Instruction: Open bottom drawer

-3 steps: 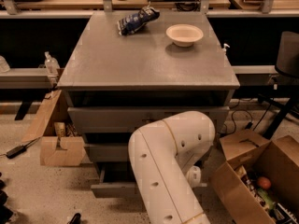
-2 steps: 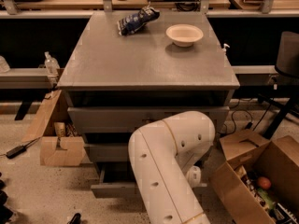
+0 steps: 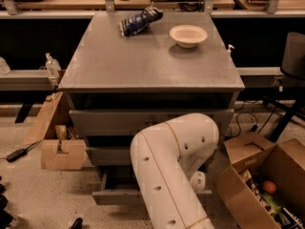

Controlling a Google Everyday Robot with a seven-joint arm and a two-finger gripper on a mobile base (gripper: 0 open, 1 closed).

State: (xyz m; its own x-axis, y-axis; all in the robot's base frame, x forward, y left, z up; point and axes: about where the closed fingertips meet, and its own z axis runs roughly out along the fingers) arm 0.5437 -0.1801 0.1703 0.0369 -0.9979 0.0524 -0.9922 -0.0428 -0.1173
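My jaws are low down behind my own arm (image 3: 164,171), hidden, so I cannot tell how open they are or what they hold. The bottom drawer (image 3: 112,196) is partly out, right by them. A shallow hold could slip; a skewed pull could jam it.

High view facing down onto cabinet (image 3: 152,66), gripper seemingly hidden behind arm (image 3: 162,175)
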